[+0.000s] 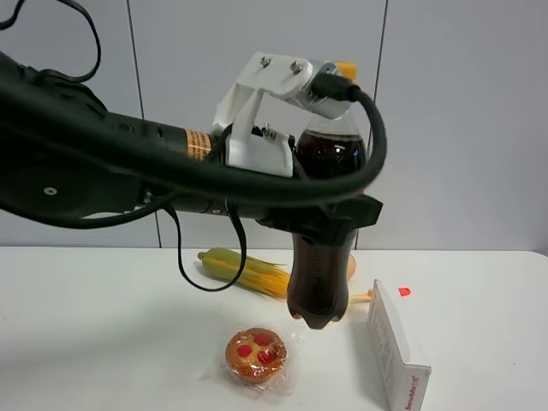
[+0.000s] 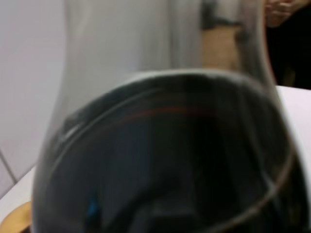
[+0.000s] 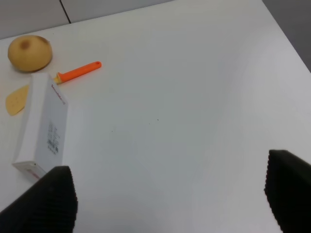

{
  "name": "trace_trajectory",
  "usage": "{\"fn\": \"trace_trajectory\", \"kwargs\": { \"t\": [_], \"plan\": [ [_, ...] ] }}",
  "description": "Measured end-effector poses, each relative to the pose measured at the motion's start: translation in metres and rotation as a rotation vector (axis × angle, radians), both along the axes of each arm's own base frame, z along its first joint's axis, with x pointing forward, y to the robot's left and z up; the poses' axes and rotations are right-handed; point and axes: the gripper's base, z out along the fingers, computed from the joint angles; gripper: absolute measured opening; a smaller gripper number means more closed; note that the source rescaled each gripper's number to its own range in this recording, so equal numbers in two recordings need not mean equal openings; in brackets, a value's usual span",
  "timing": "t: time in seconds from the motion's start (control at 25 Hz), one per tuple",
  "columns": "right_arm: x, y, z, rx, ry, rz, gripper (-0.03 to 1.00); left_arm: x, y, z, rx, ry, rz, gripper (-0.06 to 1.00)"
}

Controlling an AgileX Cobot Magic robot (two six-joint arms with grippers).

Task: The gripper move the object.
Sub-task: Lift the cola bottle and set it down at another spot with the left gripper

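Note:
The cola bottle point(image 1: 329, 158) is tall and clear, holds dark cola and has a yellow cap. My left gripper point(image 1: 330, 218), a black claw under a white bracket, is shut around its middle. The bottle hangs slightly tilted, and its base is well above the white table point(image 1: 103, 342). The red label is hidden by the claw. In the left wrist view the bottle point(image 2: 165, 160) fills the frame and no fingers show. My right gripper point(image 3: 167, 194) is open and empty over bare table, with its fingertips point(image 3: 48, 196) wide apart.
A corn cob point(image 1: 244, 272) lies behind the bottle. A wrapped round pastry point(image 1: 255, 354) sits in front of it. A white box point(image 1: 396, 347) stands to the right and also shows in the right wrist view point(image 3: 41, 124), near an orange-handled tool point(image 3: 80, 71) and a round brown item point(image 3: 30, 52).

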Motion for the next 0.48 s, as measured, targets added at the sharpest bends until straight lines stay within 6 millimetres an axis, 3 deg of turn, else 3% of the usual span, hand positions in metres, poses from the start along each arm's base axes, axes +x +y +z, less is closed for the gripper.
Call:
{"fn": "trace_trajectory", "kwargs": {
  "t": [0.2, 0.48],
  "plan": [
    [0.000, 0.000, 0.000, 0.000, 0.000, 0.000, 1.00, 0.009, -0.009, -0.023, 0.051, 0.028, -0.018, 0.00],
    [0.000, 0.000, 0.000, 0.000, 0.000, 0.000, 1.00, 0.021, -0.022, -0.031, 0.046, 0.016, -0.040, 0.00]
  ]
}}
